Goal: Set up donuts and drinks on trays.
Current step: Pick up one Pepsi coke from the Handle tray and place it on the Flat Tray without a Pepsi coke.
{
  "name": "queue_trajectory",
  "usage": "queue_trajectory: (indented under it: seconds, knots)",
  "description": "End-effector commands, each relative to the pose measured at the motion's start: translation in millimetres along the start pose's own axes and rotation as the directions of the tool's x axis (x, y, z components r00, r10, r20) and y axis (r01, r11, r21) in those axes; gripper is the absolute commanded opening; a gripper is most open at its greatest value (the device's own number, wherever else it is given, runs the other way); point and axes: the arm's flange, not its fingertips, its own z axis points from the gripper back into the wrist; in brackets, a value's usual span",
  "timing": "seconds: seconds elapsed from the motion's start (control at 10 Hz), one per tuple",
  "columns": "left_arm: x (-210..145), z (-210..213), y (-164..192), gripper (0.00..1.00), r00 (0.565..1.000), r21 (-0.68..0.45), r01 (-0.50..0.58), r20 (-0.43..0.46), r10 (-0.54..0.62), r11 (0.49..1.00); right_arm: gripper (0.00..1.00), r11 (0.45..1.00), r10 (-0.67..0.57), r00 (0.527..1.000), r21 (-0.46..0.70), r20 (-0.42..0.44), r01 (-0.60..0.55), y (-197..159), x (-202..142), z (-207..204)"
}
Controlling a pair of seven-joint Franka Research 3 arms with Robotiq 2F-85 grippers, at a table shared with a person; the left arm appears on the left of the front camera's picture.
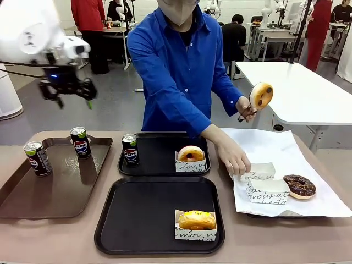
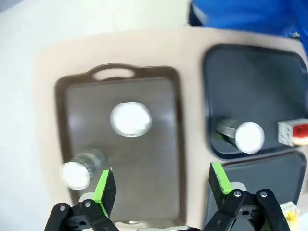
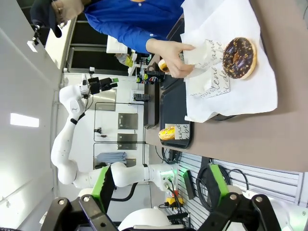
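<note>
Left gripper hangs open above the brown tray carrying two drinks; right gripper gapes empty too. The person's hand rests on a sleeve beside the chocolate donut.

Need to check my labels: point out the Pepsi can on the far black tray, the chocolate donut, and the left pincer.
Pepsi can (image 1: 131, 155), front view, on its logo.
chocolate donut (image 1: 292, 184), front view, on its dark icing.
left pincer (image 2: 160, 177), left wrist view, midway between its fingertips.

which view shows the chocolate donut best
The right wrist view: the chocolate donut is large and sharp there, with its whole iced top and hole visible, though sideways. The front view shows it smaller, at a low angle.
</note>
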Motion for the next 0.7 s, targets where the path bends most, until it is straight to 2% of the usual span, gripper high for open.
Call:
queue_trajectory:
  seconds: [0.0, 0.2, 0.4, 0.5, 0.6]
  knots:
    - [-6, 6, 50, 1.00, 0.994, 0.018, -0.107, -0.012, 0.108, 0.994, 1.00, 1.000, 0.015, 1.000, 0.014, 0.004, -0.015, 1, -1, 1]
    - [-4, 1, 93, 1.00, 0.985, 0.099, -0.167, -0.025, 0.171, 0.981, 1.00, 1.000, 0.015, 1.000, 0.014, 0.004, -0.015, 1, -1, 1]
    - [-29, -2, 114, 1.00, 0.985, 0.070, -0.166, -0.038, 0.169, 0.984, 1.00, 1.000, 0.015, 1.000, 0.014, 0.004, -0.015, 1, -1, 1]
    - [-37, 4, 110, 1.00, 0.991, 0.020, -0.131, -0.035, 0.131, 0.991, 1.00, 1.000, 0.015, 1.000, 0.014, 0.004, -0.015, 1, -1, 1]
    - [-11, -4, 117, 1.00, 0.981, 0.081, -0.185, -0.039, 0.189, 0.979, 1.00, 1.000, 0.015, 1.000, 0.014, 0.004, -0.015, 1, -1, 1]
